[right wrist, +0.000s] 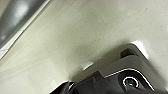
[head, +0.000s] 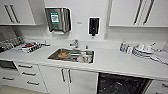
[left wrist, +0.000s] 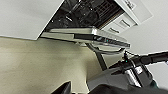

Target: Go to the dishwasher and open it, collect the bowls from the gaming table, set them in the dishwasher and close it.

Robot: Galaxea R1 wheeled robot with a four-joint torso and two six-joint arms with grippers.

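Observation:
The dishwasher [head: 120, 84] stands open under the white counter at the lower right of the head view, with its dark interior showing. In the left wrist view its door [left wrist: 95, 36] hangs folded down over the beige floor, and the wire racks [left wrist: 85, 11] sit in the dark cavity behind it. A dark edge of my left gripper [left wrist: 63, 88] shows low above the floor, short of the door. A dark edge of my right gripper [right wrist: 63, 88] hangs over bare floor beside my base. The bowls and the gaming table are out of view.
The counter holds a steel sink [head: 53, 57] with dishes in it, a stack of white plates [head: 143, 51] at the right and a dish rack [head: 30, 47] at the left. White drawers [head: 27, 75] and cabinet doors [head: 66, 77] stand left of the dishwasher. My base [right wrist: 125, 77] is close below.

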